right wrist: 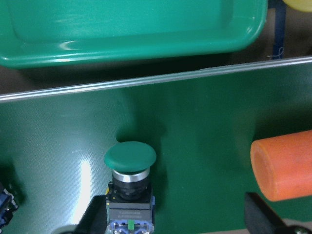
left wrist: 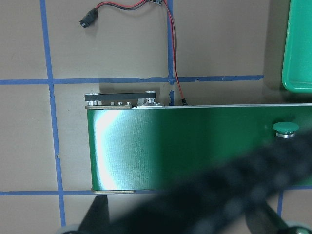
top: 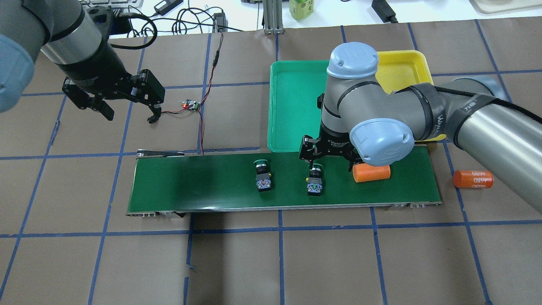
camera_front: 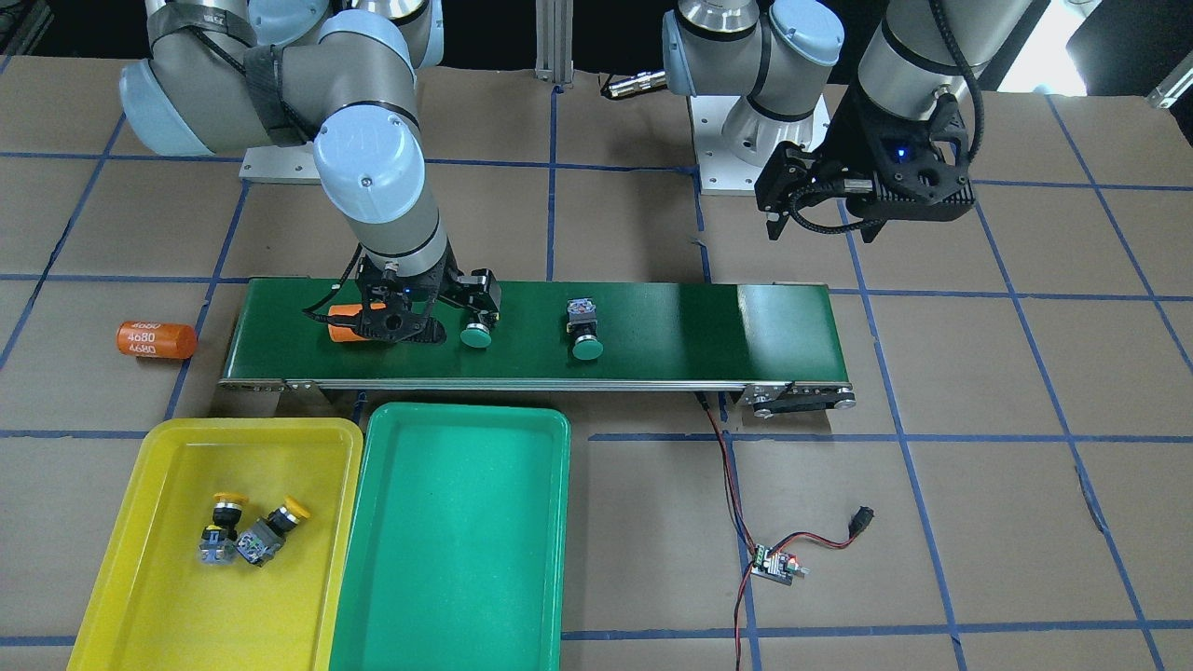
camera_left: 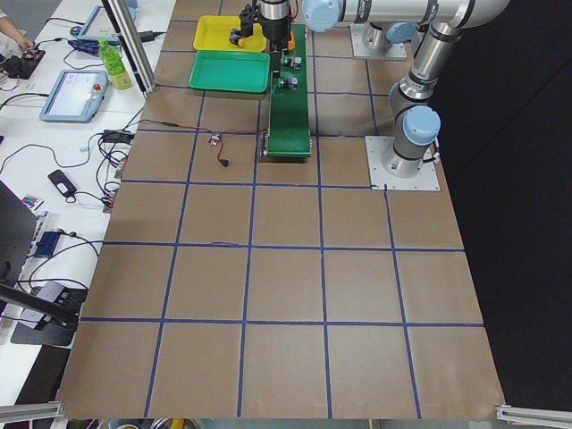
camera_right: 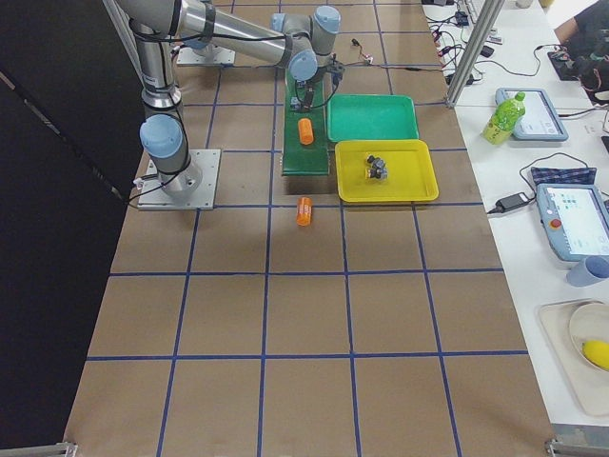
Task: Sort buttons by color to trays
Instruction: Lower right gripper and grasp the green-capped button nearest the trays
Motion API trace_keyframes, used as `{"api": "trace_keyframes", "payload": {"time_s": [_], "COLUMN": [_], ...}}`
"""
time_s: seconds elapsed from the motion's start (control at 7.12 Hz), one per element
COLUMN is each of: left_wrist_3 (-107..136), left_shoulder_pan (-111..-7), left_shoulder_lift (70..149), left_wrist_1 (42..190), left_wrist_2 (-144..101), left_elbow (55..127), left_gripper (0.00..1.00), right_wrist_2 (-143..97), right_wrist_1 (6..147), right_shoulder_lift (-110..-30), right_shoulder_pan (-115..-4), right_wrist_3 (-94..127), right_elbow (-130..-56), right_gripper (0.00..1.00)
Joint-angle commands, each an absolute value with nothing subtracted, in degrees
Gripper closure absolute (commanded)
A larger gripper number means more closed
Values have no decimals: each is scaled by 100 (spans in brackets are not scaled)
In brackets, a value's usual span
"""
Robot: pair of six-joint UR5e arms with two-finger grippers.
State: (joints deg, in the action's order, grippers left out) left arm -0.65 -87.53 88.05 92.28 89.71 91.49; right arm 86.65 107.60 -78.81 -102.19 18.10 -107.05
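done: yellow buttons [camera_front: 247, 529] in yellow tray [camera_front: 121, 559], lower left | left: both green buttons [camera_front: 587, 347] on belt [camera_front: 671, 326], none in green tray [camera_front: 457, 578] | right gripper [top: 328, 161] apart, straddling one | left gripper [top: 127, 113] apart, upper right

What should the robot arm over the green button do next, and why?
I'd guess the right gripper should drop a little and close on the green button under it. Its jaws are open, with the button between them. The yellow buttons already lie in the yellow tray, so the green ones on the belt come next.
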Motion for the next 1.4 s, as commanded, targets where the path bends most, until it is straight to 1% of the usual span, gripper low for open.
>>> {"api": "trace_keyframes", "payload": {"time_s": [0.0,0.56,0.7,0.84,0.98,1.12,1.26], "left_wrist_3": [-9,9,9,9,9,9,9], "left_shoulder_pan": [-8754,-8763,-8763,-8763,-8763,-8771,-8771], "left_shoulder_lift": [8789,8771,8771,8771,8771,8763,8754], "left_wrist_1": [9343,9290,9281,9273,9272,9272,9264], "left_wrist_2": [8982,8974,8974,8956,8965,8974,8974], "left_elbow": [9140,9141,9149,9149,9158,9184,9150], "left_gripper": [0,0,0,0,0,0,0], "right_wrist_2": [8579,8490,8534,8560,8578,8587,8604], "right_wrist_1": [10758,10732,10766,10767,10732,10731,10723], "right_shoulder_lift": [-7805,-7594,-7498,-7488,-7488,-7497,-7532], "right_shoulder_pan": [-10222,-10222,-10204,-10152,-10151,-10143,-10134], "right_wrist_3": [1776,1828,1828,1846,1863,1855,1854], "right_elbow": [-10731,-10758,-10793,-10793,-10793,-10758,-10723], "right_gripper": [0,0,12,44,87,100,100]}}
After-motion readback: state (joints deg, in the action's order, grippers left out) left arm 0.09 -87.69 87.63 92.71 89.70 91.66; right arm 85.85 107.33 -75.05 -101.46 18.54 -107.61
